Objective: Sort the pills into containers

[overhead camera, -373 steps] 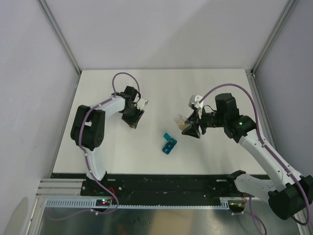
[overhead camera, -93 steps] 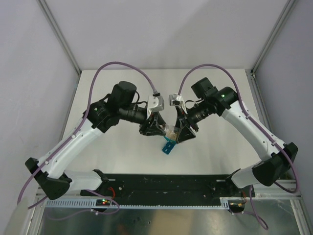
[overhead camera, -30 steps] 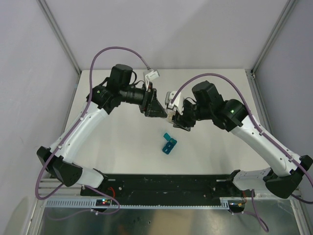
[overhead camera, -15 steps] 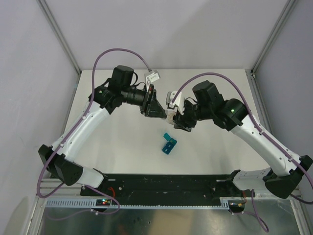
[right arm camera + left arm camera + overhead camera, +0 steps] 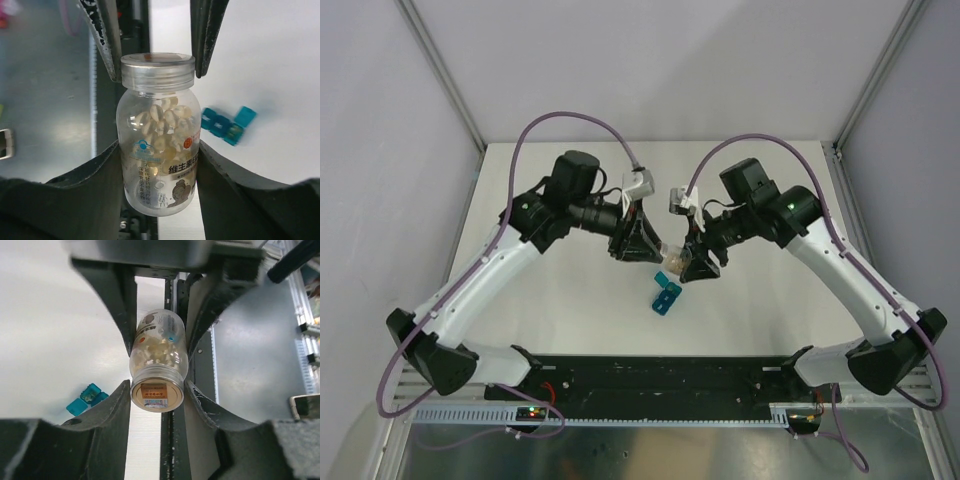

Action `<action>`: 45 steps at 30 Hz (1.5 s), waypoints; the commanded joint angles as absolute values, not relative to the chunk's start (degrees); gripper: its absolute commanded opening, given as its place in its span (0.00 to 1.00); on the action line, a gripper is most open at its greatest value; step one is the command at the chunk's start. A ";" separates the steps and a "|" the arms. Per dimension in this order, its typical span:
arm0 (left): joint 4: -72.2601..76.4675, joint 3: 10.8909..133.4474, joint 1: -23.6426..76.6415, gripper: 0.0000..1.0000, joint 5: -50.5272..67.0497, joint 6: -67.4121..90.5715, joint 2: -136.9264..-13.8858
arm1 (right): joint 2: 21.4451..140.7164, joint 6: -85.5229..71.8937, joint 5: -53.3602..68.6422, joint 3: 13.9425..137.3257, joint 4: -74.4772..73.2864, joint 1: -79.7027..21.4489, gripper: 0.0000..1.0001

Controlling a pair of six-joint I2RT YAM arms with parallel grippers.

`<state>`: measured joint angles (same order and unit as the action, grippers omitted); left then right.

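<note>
Between the two hands, held clear of the worktop [image 5: 770,190], a clear pill bottle [image 5: 159,155] lies nearly level. The right hand [image 5: 159,172] grasps it around the labelled body, its fingers pressed to both sides. The left hand [image 5: 157,392] is clenched on the cap [image 5: 157,395], one finger on each side of the ribbed rim. The rest of the pale pills [image 5: 162,122] are inside the bottle, heaped toward its cap end.

The containers [image 5: 666,293], a teal strip of joined compartments, lie on the worktop below the hands and a little toward the arm bases, touched by neither. One end lid seems to stand open; whether the others are open I cannot tell.

My reading is that the step in hand is recapping, so sorting proper has already begun and pale pills show in the open end compartment. The next move likely calls for the left hand to twist the cap while the right hand keeps the body from turning, then to leave the cap on, screwed tight. With the bottle so close to level, pills could roll out if the cap is left loose, so screwing it tight looks wise.
</note>
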<state>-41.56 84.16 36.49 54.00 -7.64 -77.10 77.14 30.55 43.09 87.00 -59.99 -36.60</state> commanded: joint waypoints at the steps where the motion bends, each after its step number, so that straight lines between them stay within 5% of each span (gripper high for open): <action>1: -42.37 82.56 42.77 0.00 58.35 -14.72 -71.45 | 80.54 33.96 58.66 92.46 -60.55 -33.92 0.00; 10: -42.45 80.74 48.01 0.10 52.88 -18.50 -68.02 | 85.10 38.58 64.99 93.72 -68.62 -33.25 0.00; 19: -42.52 84.84 45.09 0.82 45.17 -12.13 -68.46 | 81.12 35.12 56.60 92.63 -63.50 -33.88 0.00; 22: -42.50 86.82 42.05 0.97 46.75 -9.17 -69.62 | 79.75 34.58 52.86 92.05 -62.08 -34.45 0.00; 33: -40.00 90.24 33.05 0.99 47.76 6.53 -75.01 | 73.25 34.82 25.89 88.42 -53.00 -43.46 0.00; 45: -38.54 88.91 30.83 0.79 54.56 12.26 -78.74 | 71.86 34.45 15.95 87.10 -48.31 -46.34 0.00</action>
